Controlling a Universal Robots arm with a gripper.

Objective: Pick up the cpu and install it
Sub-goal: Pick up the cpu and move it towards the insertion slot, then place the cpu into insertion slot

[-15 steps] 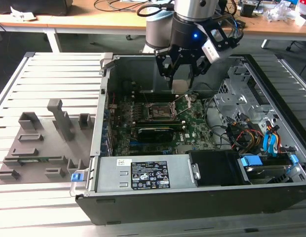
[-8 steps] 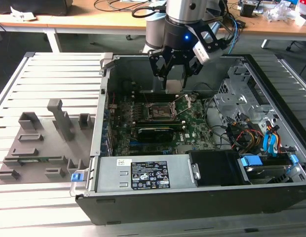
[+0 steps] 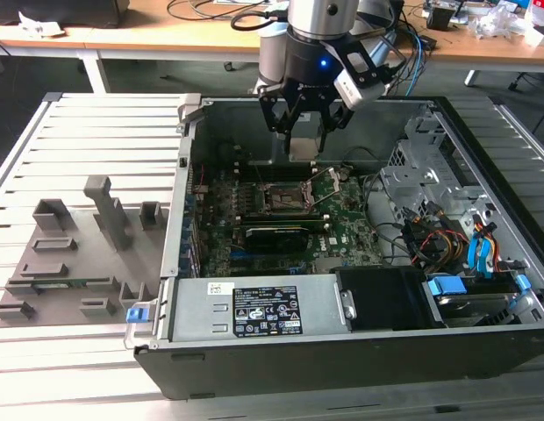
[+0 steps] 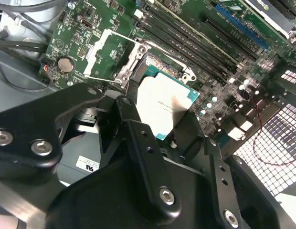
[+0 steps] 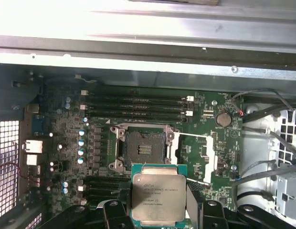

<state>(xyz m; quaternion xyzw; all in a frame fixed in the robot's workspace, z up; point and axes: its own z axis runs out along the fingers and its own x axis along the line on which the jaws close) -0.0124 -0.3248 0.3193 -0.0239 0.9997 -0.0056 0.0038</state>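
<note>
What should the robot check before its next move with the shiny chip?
1. The gripper holds the cpu firmly: ok.
2. The cpu socket is empty: ok.
3. The load plate is swung open, off the cpu socket: ok.
4. The cpu sits straight over the cpu socket: cannot tell.
5. The cpu's corner mark matches the cpu socket: cannot tell.

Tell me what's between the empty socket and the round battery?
The socket's silver hold-down frame, flipped open, lies between the socket and the battery, seen in the first wrist view.
</note>
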